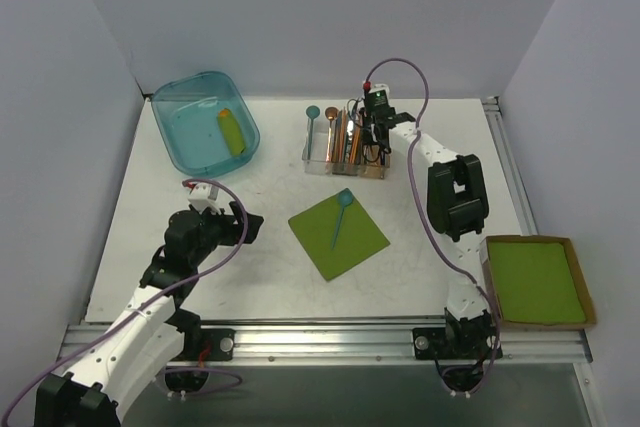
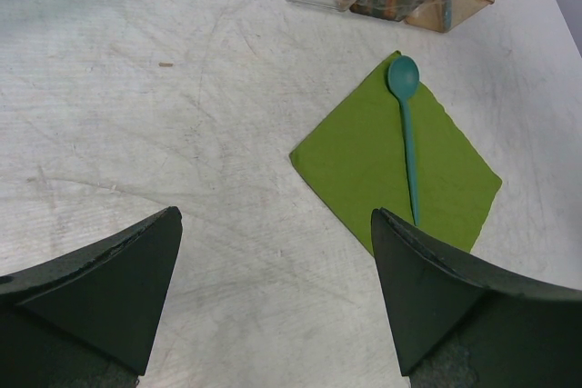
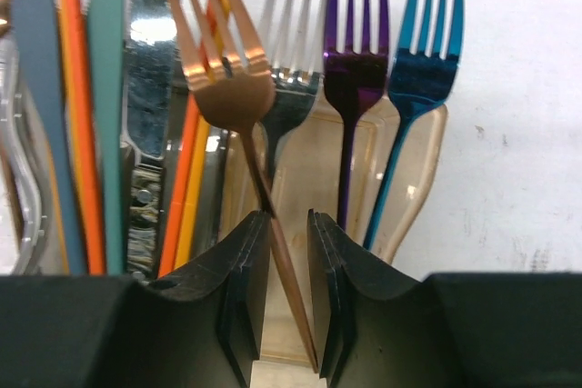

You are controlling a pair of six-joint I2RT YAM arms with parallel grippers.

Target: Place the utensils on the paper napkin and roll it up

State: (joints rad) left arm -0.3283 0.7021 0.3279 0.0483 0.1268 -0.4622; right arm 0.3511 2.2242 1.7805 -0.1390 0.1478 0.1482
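Right, the right gripper [image 3: 289, 224] is up at the clear caddy [image 1: 345, 161] on the far side of the table [image 1: 270, 282]. Its jaws are squeezed down to a narrow slot with the copper fork's handle in it, not yet gripped. The slim handle slants across the gap, near one finger high up and the other lower down. The fork leans tines-up in front of the silver, purple and blue forks.

Over on the other side, the left gripper [image 2: 275, 224] hangs above bare tabletop, spread wide, holding nothing and touching nothing.

Mid-table, the paper napkin [image 1: 362, 239] lies flat and unrolled, lime green, turned like a diamond. The teal spoon [image 2: 407, 134] rests on it, bowl at the corner nearest the caddy, handle running back towards the arms.
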